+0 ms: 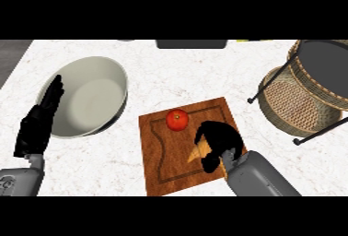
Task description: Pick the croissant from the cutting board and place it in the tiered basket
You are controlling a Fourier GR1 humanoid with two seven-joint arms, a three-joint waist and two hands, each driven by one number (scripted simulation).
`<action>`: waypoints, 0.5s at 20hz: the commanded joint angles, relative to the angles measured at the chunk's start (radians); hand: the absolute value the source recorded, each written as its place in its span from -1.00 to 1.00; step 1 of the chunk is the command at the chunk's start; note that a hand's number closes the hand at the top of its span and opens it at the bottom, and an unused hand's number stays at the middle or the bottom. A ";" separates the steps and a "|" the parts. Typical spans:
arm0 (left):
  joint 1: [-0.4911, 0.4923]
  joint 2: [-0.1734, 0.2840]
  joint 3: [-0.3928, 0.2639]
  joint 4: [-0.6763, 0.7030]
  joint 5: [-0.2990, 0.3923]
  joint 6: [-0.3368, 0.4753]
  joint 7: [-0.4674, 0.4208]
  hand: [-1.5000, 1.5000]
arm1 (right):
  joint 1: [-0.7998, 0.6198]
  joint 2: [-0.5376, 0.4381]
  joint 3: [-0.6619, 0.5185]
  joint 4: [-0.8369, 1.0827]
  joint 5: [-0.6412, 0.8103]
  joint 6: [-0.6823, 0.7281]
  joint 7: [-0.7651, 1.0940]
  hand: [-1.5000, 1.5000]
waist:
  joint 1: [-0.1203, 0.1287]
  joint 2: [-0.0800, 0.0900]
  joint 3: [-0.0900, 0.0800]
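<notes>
Two hands: one busy, one parked
Right robot hand point(219, 138): down on the wooden cutting board point(178, 159), fingers curled over the croissant
Croissant point(199, 151): on the board's right half, mostly buried under that hand, only a tan tip pokes out on the left side of the fingers
Tomato point(177, 120): same board, just up-left of the hand, not touching
Left robot hand point(41, 122): fingers straight, resting at the left rim of the big white bowl point(92, 97)
Tiered basket point(309, 92): wicker, far right of the counter point(102, 170), well apart from the croissant
</notes>
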 commanded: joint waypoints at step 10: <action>-0.015 -0.061 0.006 0.072 -0.047 0.008 -0.021 0.00 | -0.029 0.168 -0.129 0.002 0.056 -0.121 0.135 1.00 | -0.003 0.013 -0.002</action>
